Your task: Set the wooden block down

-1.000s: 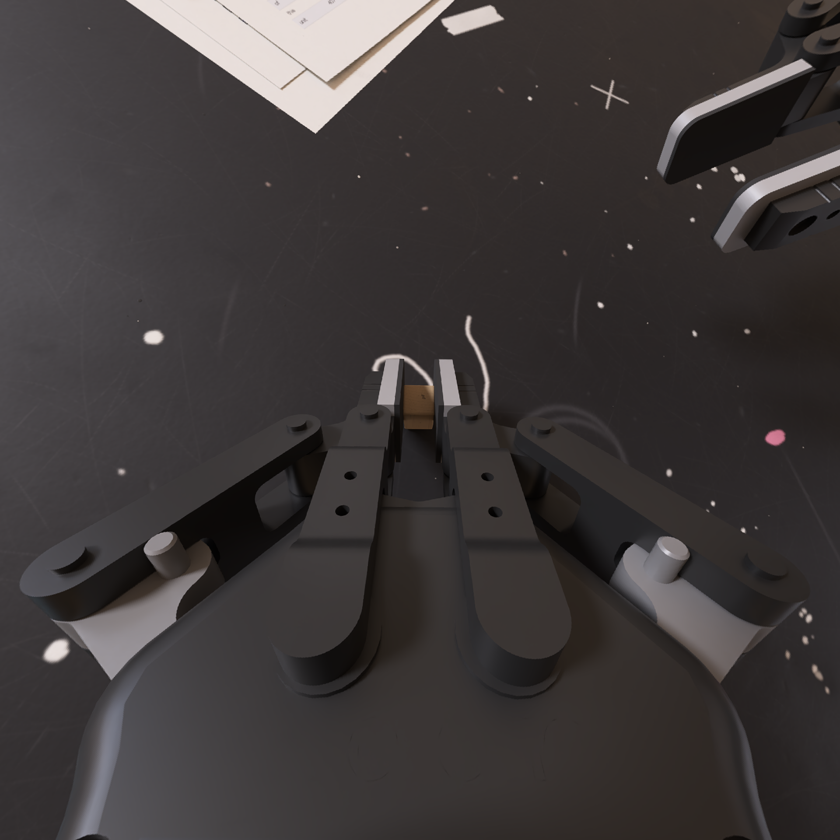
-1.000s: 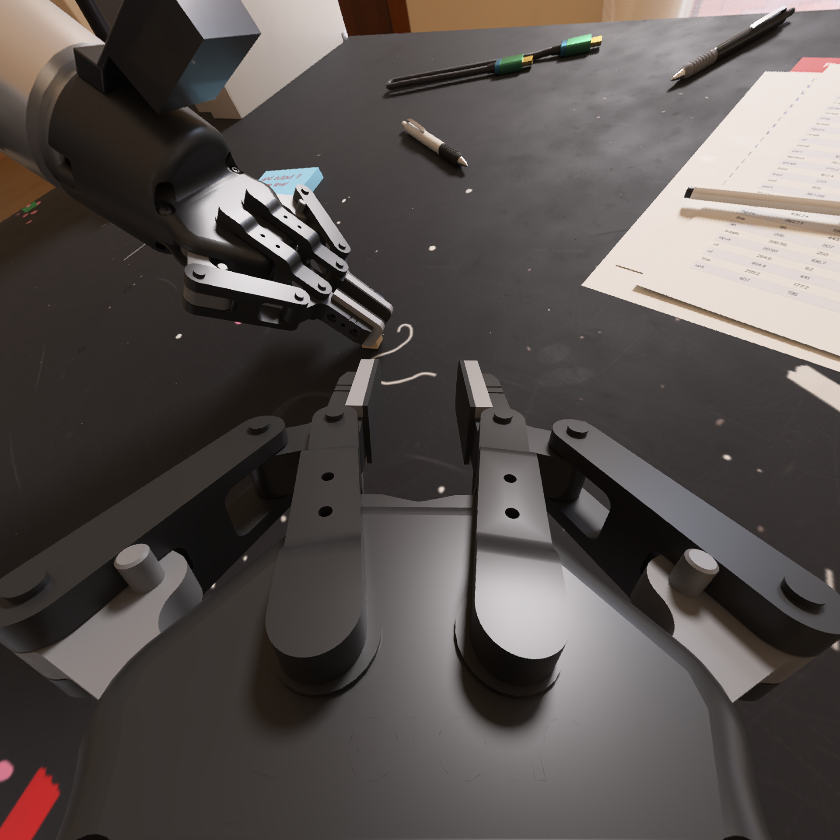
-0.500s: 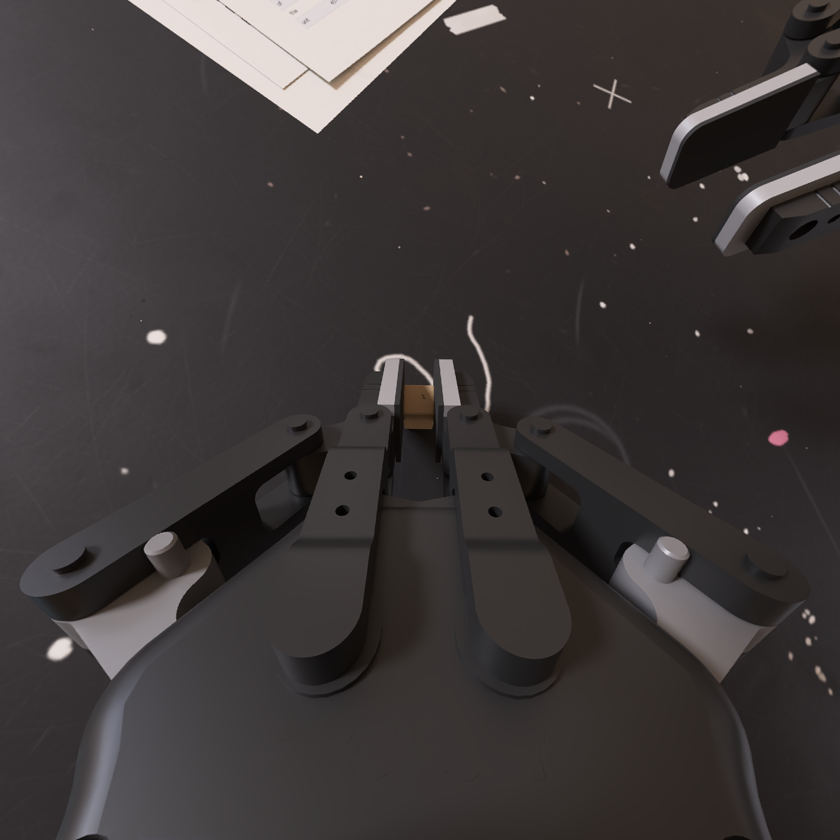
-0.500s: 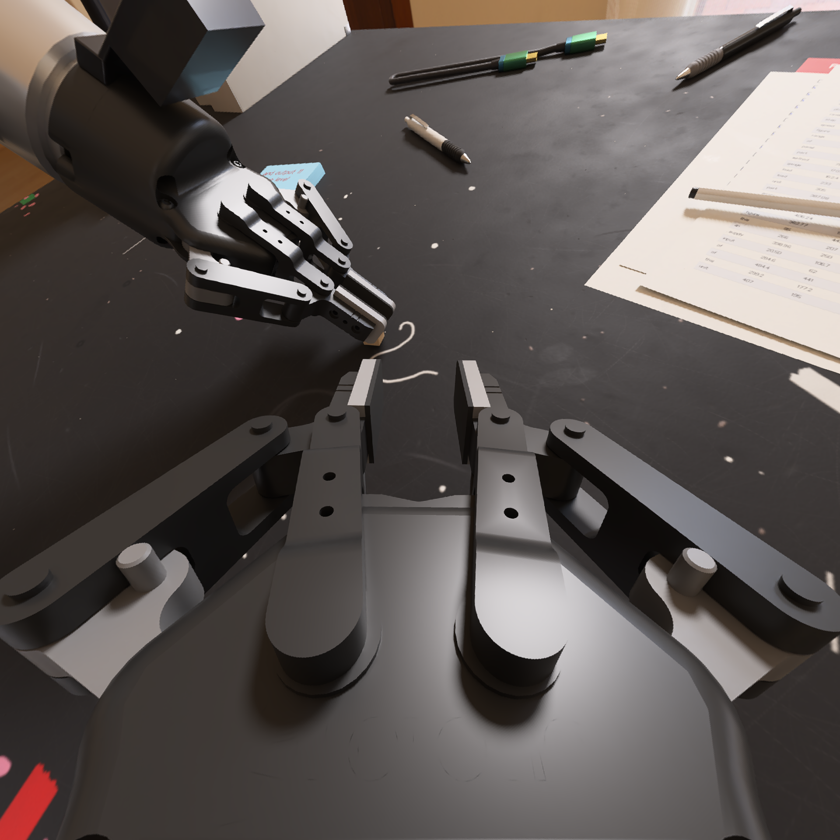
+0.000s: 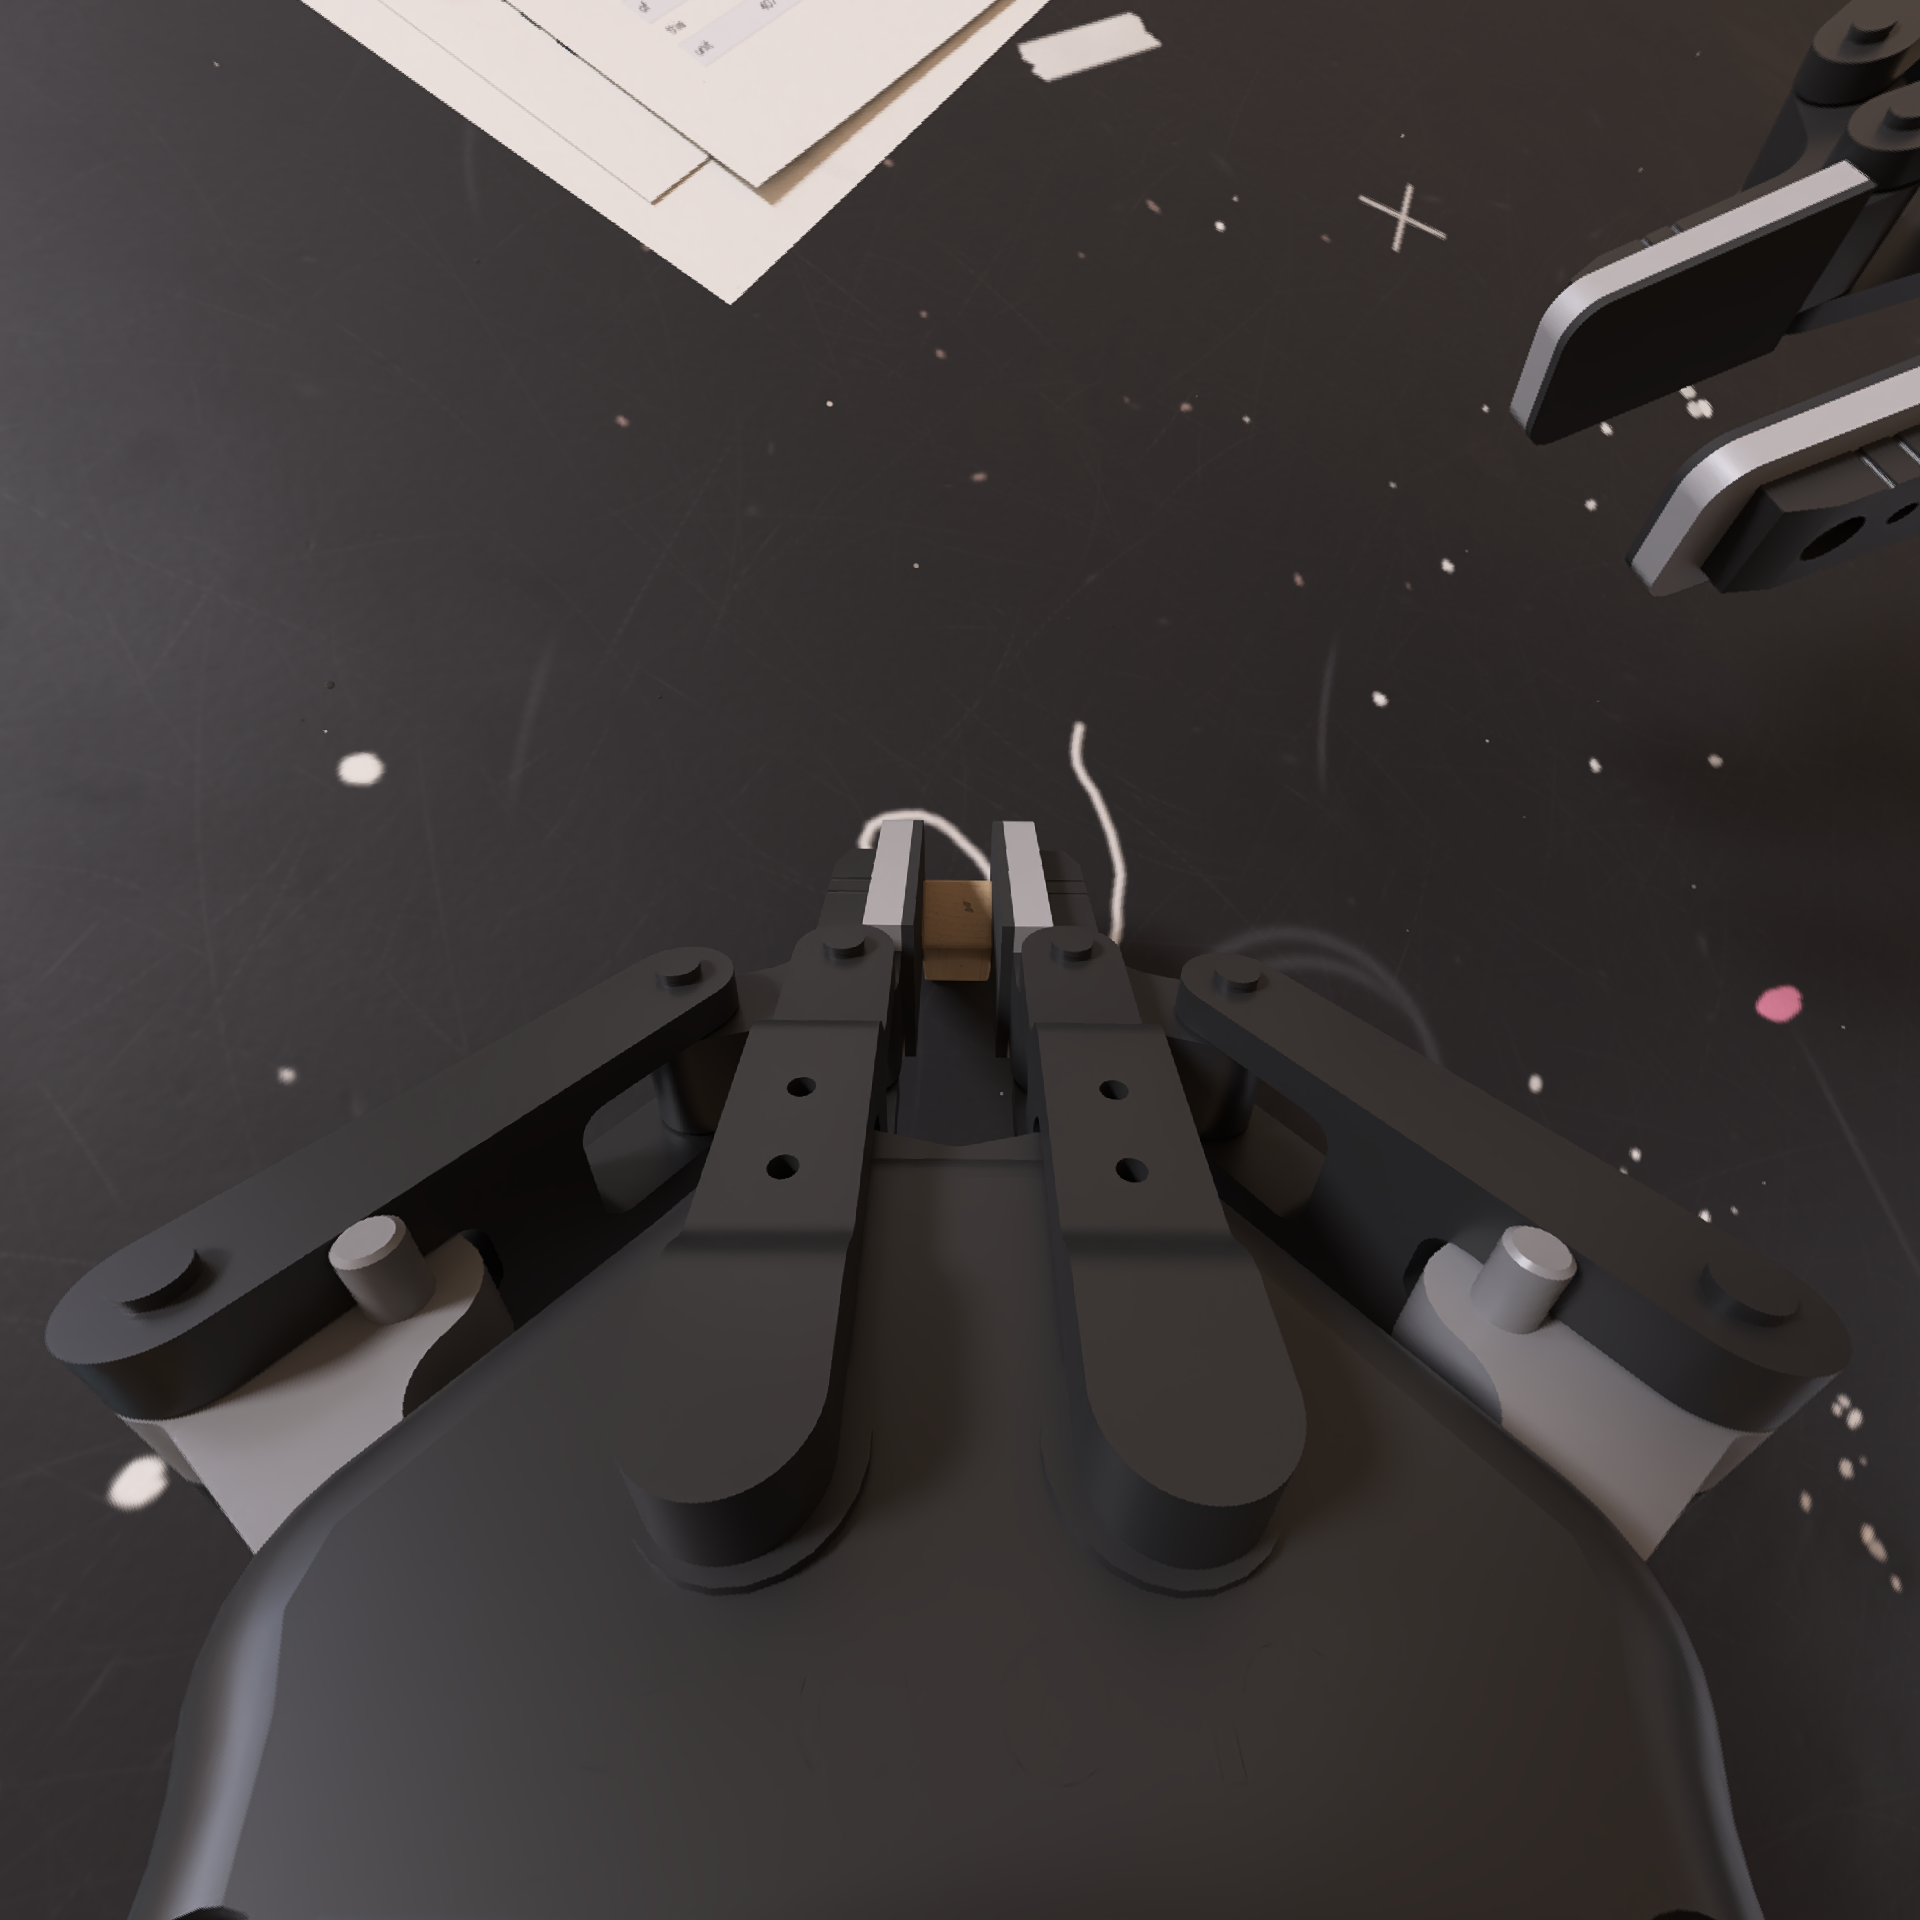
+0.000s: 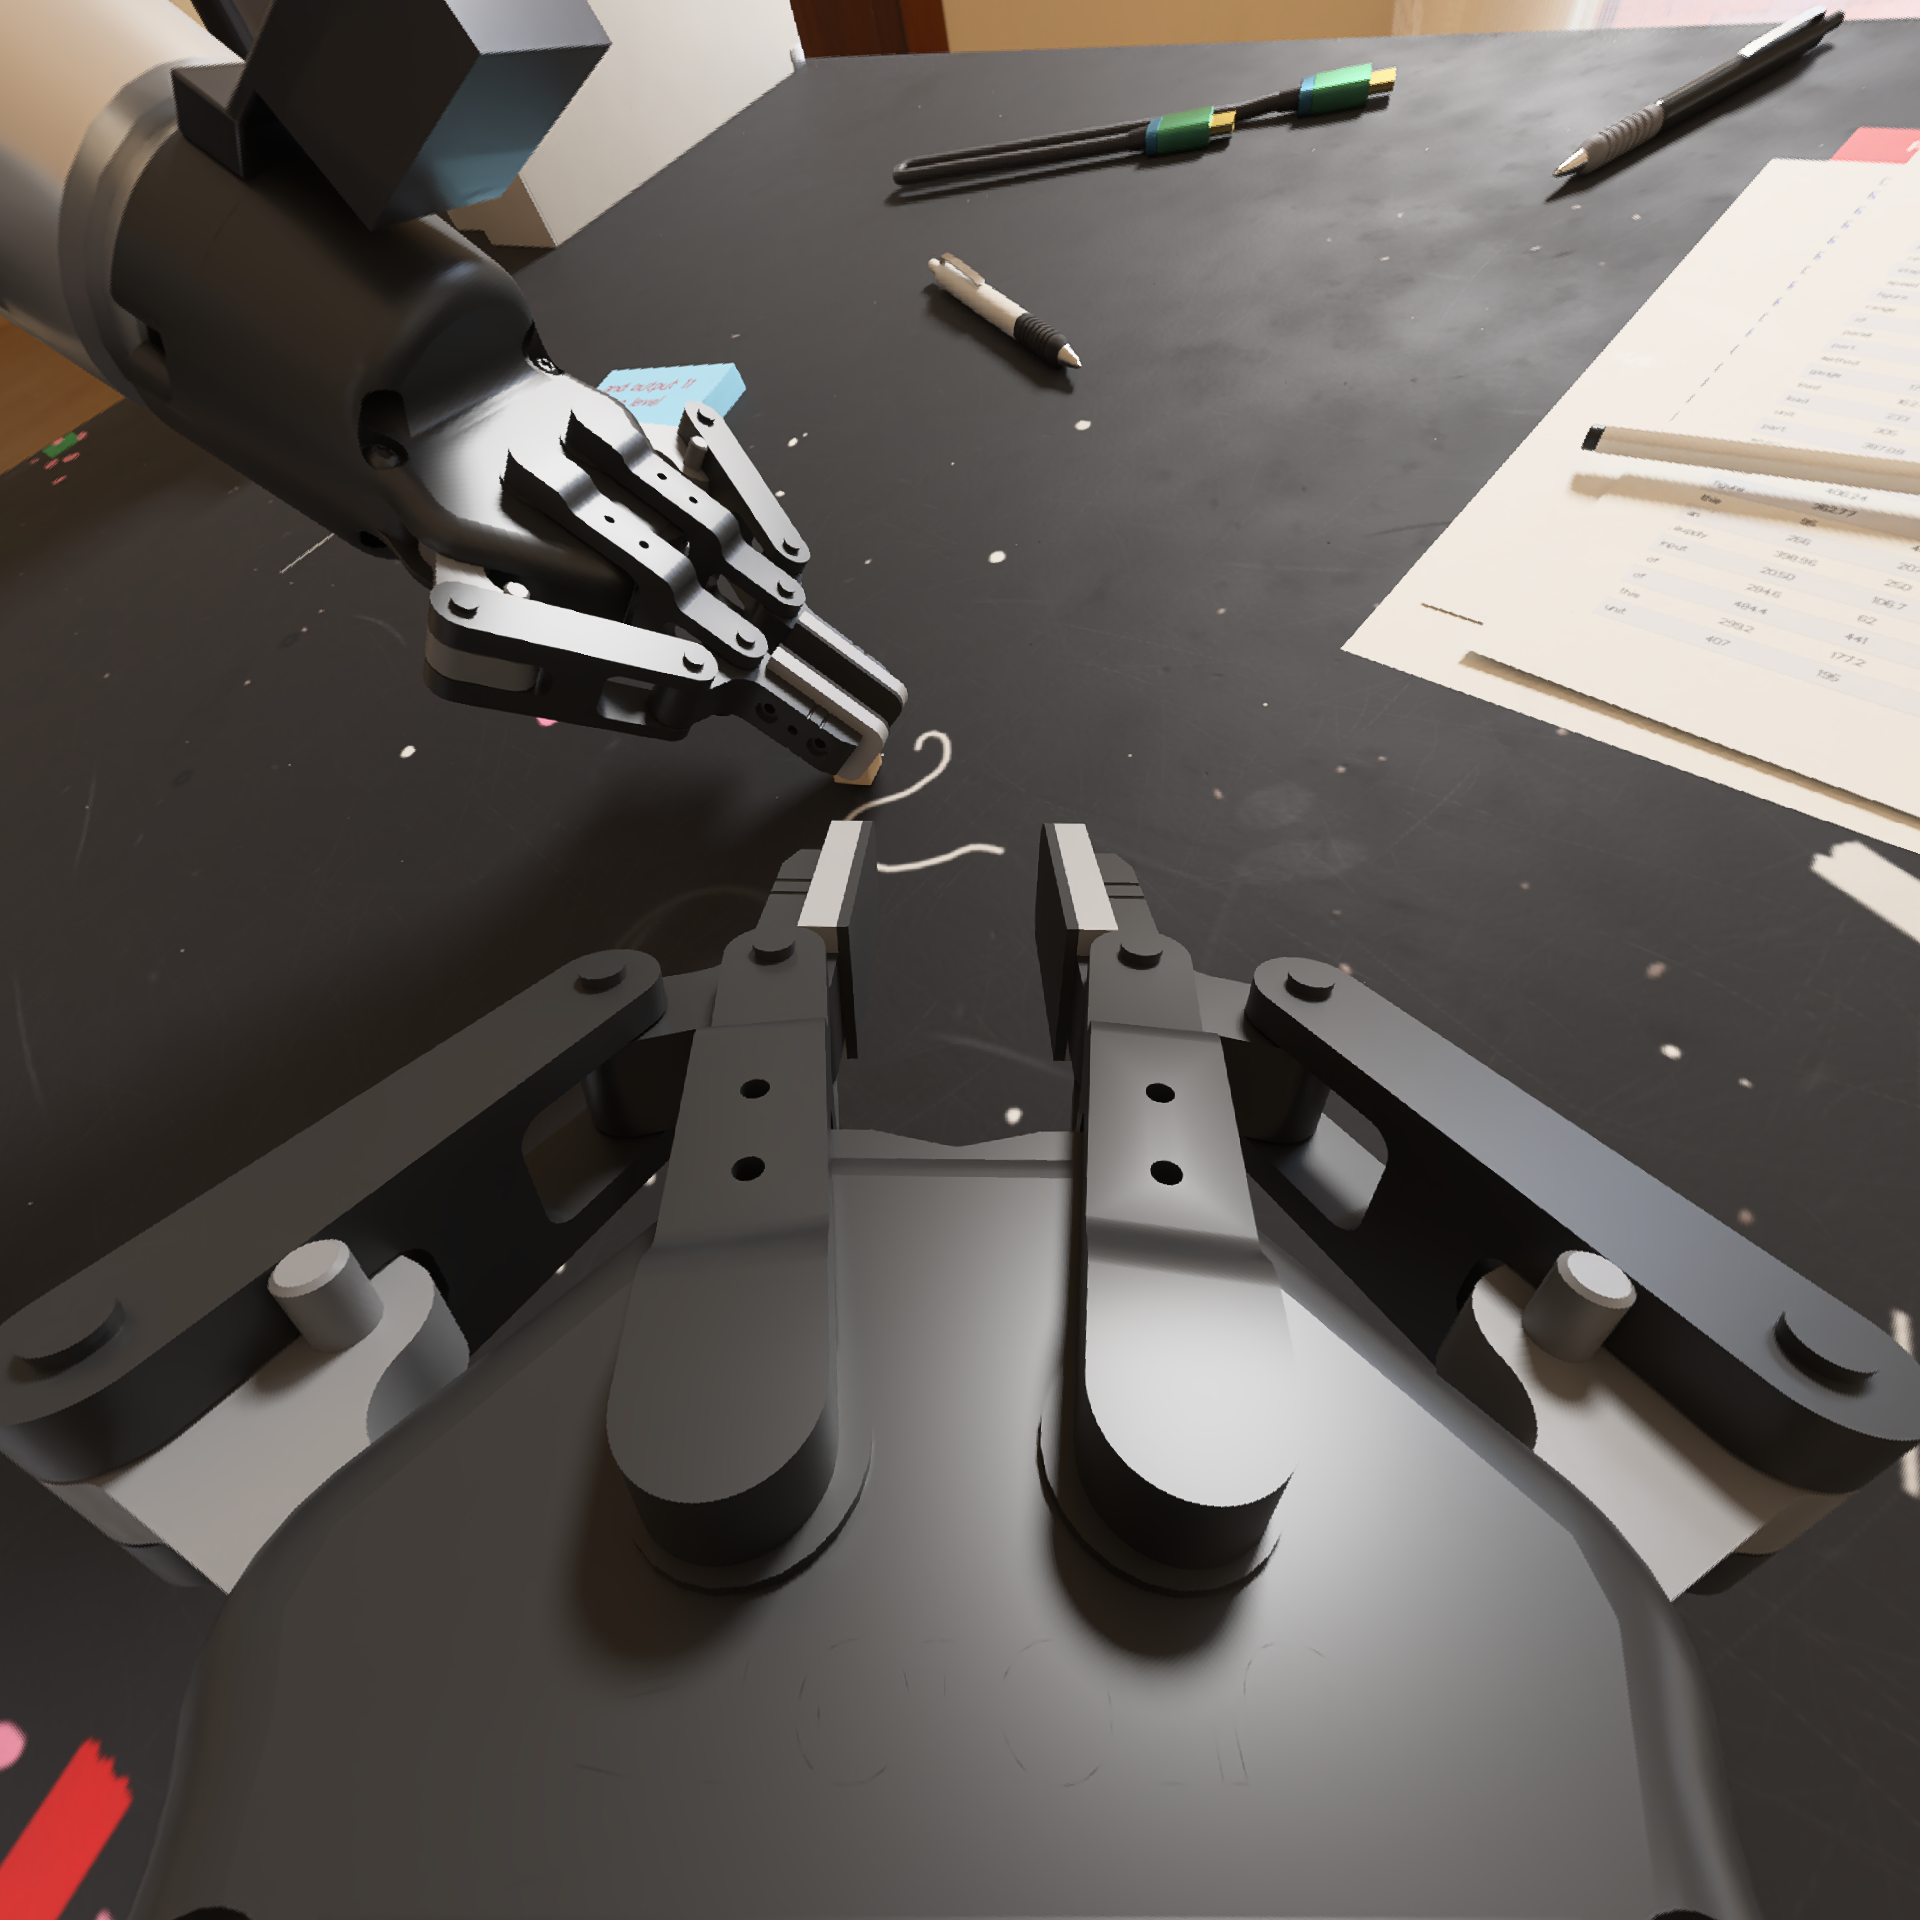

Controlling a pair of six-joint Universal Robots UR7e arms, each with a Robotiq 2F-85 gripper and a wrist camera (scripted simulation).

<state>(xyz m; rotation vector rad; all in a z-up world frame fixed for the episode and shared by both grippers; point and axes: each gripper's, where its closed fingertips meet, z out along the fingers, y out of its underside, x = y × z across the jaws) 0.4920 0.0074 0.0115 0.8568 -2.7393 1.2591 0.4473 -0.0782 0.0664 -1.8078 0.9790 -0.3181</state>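
Item: small tan wooden block (image 5: 954,925), clamped flat-faced in my left pincer (image 5: 956,883), low over the dark speckled tabletop (image 5: 520,520). I judge it light, rigid, unbreakable. Right pincer (image 6: 951,883): apart, empty.

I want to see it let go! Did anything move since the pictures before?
Nothing you can really see. The left gripper still squeezes the wooden block low over the table; it has not let go. The right gripper stays open and empty nearby.
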